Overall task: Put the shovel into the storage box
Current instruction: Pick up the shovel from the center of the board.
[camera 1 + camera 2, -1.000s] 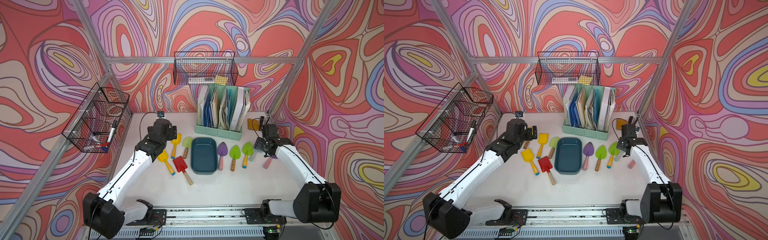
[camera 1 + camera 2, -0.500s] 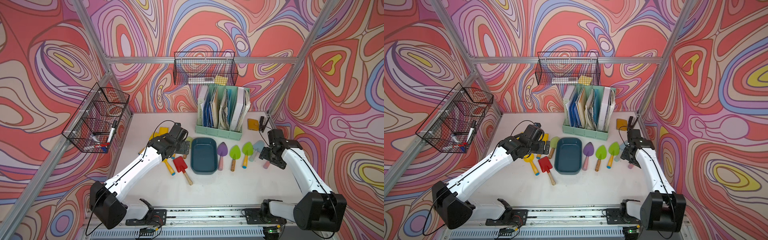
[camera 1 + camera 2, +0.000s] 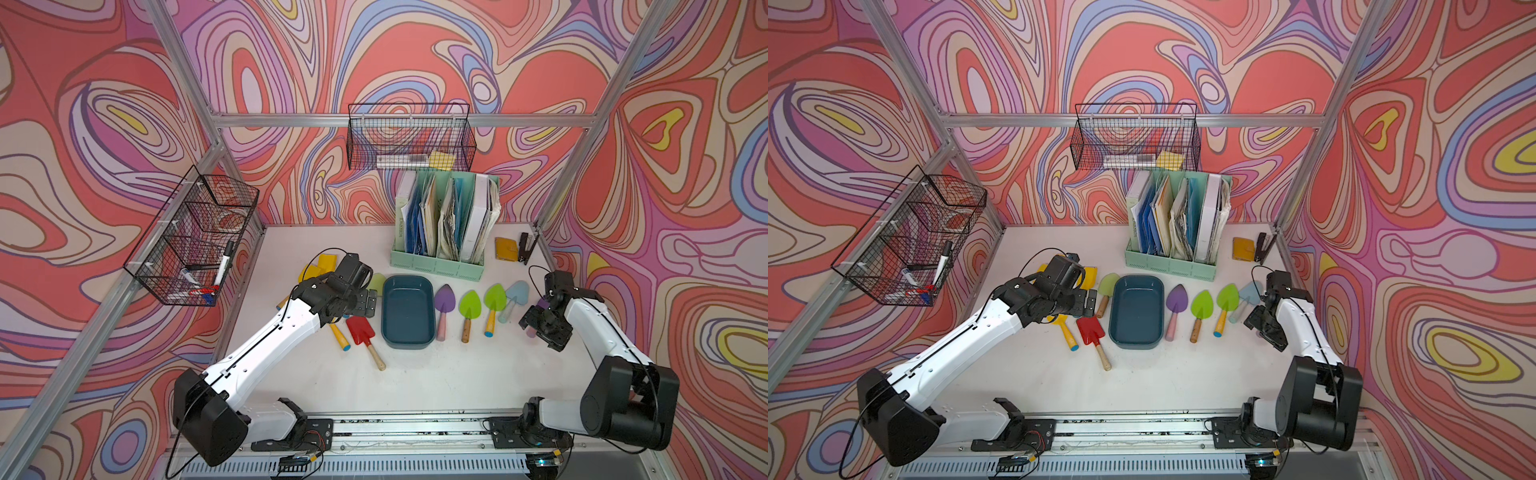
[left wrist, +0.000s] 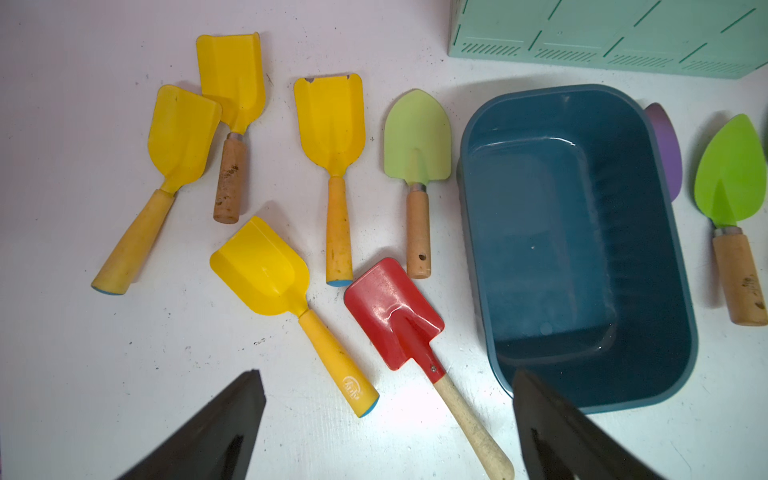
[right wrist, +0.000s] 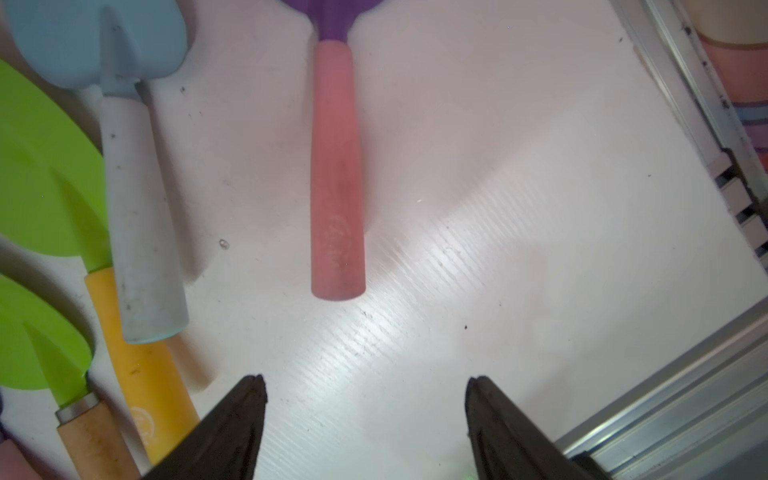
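Now both arms have shifted within the last second, and we read it as travel giving way to lining up. Our left gripper (image 3: 368,302), which was back over the yellow shovels (image 4: 330,124) farther from the storage box (image 3: 407,311), has swung in. It hangs just beside the box's long wall on the left arm's side, jaws spread wide and holding nothing. In the left wrist view the red shovel (image 4: 392,311) lies just beside that same wall. Its wooden handle shows between the two dark fingers, though we cannot tell how high above it they are. Our right gripper (image 3: 538,326) has backed off the light blue shovel (image 3: 515,293) to the end of the row farthest from the box. It is now over a pink-handled purple shovel (image 5: 336,174). Its jaws also stand apart and empty, and the pink handle lies ahead of the fingertips, not between them. For the task nothing is gained yet. In both top views the box is bare inside, and every shovel we can see lies flat on the table (image 3: 457,374) outside it. We judge the purple shovel under our right gripper the nearer prospect, needing only a descent and a close on the handle before a carry over the wall.
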Controlling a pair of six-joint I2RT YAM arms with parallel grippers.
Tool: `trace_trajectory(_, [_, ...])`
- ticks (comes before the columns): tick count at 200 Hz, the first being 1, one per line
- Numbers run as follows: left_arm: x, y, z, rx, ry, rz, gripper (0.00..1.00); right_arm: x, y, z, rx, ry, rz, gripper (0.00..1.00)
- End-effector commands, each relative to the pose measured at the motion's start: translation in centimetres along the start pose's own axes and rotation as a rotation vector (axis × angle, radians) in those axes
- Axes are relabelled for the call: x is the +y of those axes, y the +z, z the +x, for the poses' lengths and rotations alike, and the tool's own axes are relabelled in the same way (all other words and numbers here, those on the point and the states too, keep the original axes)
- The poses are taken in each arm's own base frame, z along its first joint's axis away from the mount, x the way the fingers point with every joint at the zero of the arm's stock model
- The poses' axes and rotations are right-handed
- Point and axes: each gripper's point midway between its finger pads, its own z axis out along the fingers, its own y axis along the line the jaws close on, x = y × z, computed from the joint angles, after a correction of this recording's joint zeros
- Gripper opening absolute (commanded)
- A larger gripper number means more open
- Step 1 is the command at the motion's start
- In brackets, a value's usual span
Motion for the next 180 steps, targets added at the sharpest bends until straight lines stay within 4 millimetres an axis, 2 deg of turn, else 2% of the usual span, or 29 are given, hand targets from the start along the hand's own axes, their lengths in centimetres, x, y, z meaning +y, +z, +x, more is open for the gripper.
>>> trace_trajectory(1, [-0.5,0.5,0.5,0.033,0.025,0.015,0.99,0.2,0.4,-1.6,-0.045,0.028,0.009,0.77])
trace_trajectory(45, [-2.3,0.9,0.1,0.0,-0.034,0.118,0.99,0.2,2.0,-2.6,-0.06,0.041,0.036,0.71])
trace_trajectory(87, [-2.4,1.2,0.0,0.006,-0.026,0.118,0.99,0.8,3.5,-3.8,-0.069,0.053,0.022,0.65])
trace_trajectory(134, [-2.7,1.8,0.2,0.031,-0.022,0.115,0.99,1.4,5.6,-4.0,-0.046,0.059,0.005,0.57])
trace_trajectory(161, [-2.8,2.0,0.3,0.045,-0.021,0.11,0.99,1.8,6.5,-3.9,-0.025,0.061,-0.01,0.44])
trace_trajectory(180, [-2.7,2.1,0.3,0.051,-0.022,0.107,0.99,1.8,6.9,-3.6,-0.016,0.061,-0.013,0.29])
